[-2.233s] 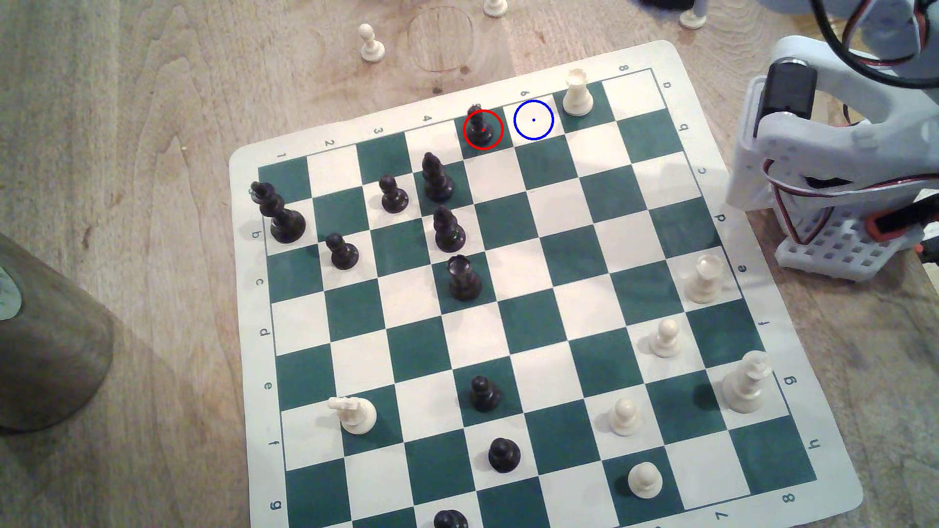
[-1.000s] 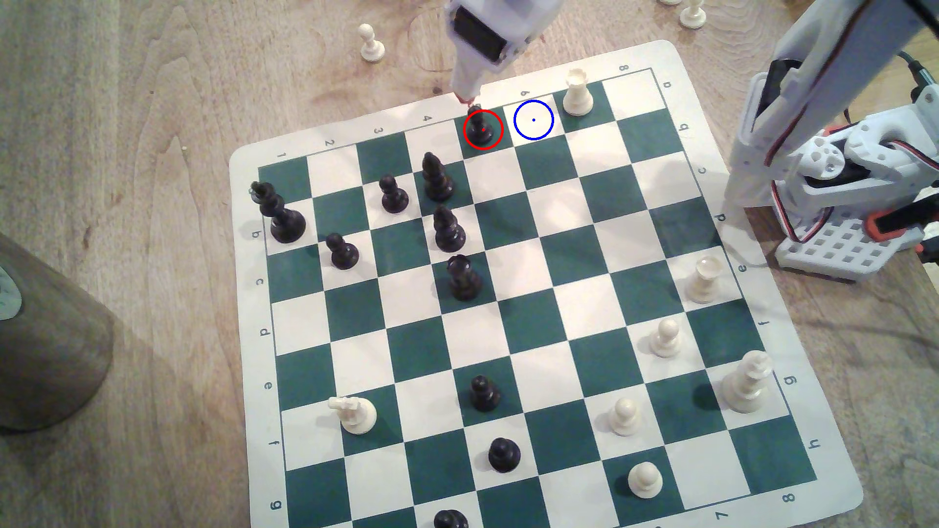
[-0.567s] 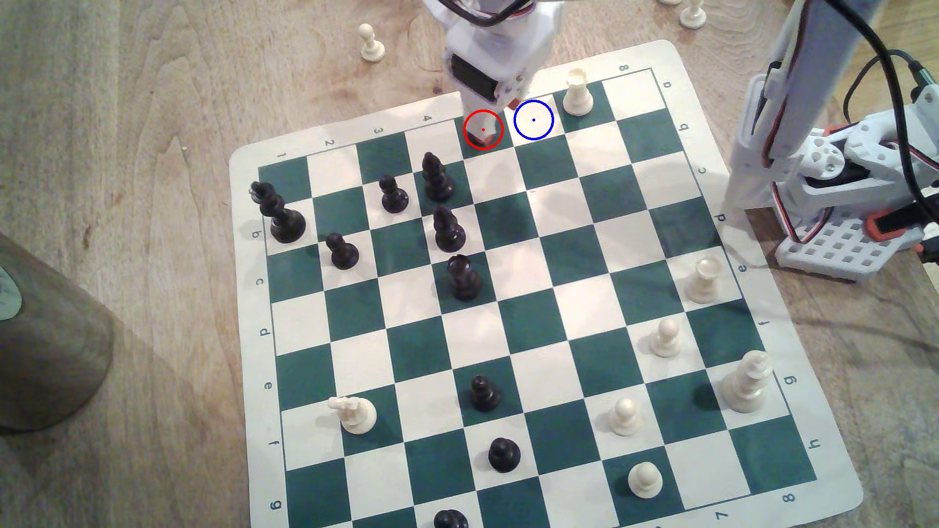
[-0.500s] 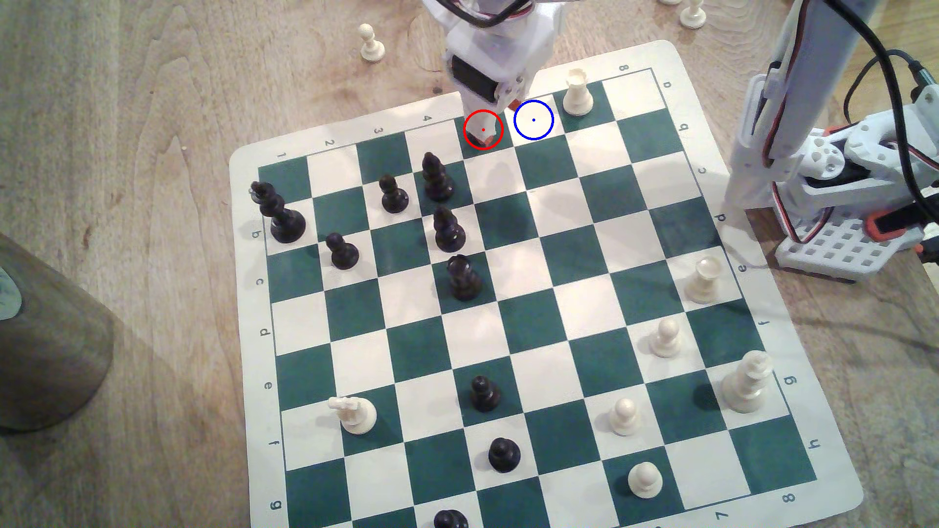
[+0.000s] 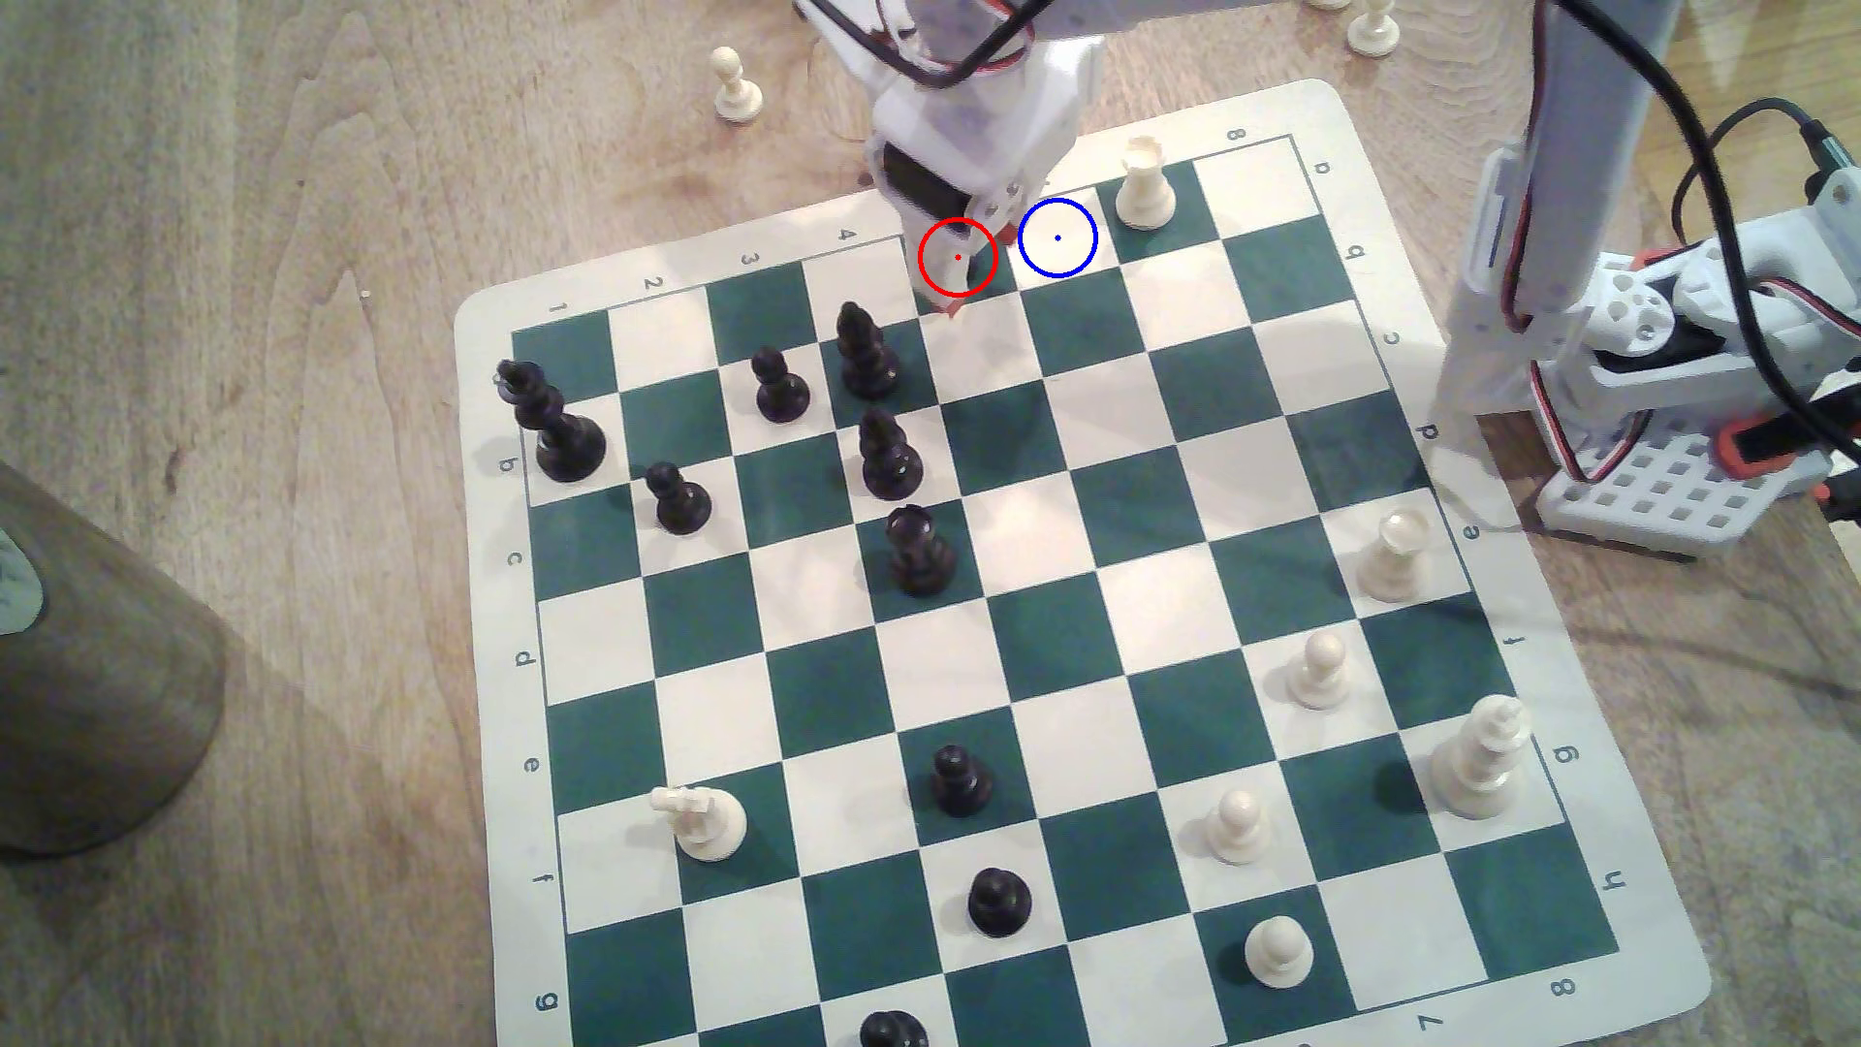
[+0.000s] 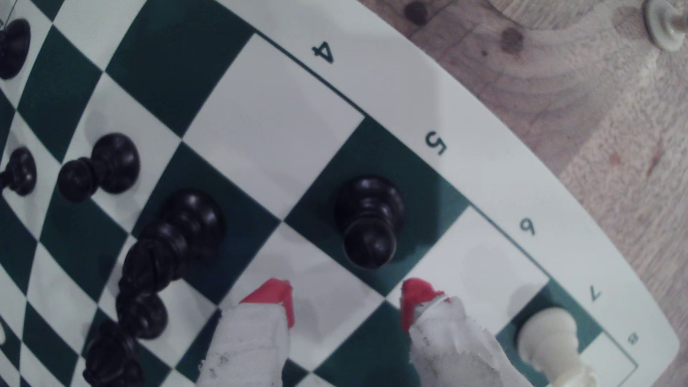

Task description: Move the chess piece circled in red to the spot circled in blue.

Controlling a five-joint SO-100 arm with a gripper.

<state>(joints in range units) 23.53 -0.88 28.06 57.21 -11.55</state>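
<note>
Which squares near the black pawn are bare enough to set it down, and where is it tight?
The blue-ringed white square is bare, bordered by the black pawn's green square and the white rook. The white square by the printed 4 is also free. It is crowded toward the black bishop. The gripper stands open.

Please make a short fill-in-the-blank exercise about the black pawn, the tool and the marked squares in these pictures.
1. The black pawn stands on a dark ____ square beside the printed number 5.
2. The tool has two fingertips of ____ colour, spread apart with bare board between them.
3. The spot is marked by a thin ring of ____ colour.
4. Past the spot, on the exterior view's right, stands a white ____.

Missing words: green; red; blue; rook
</note>
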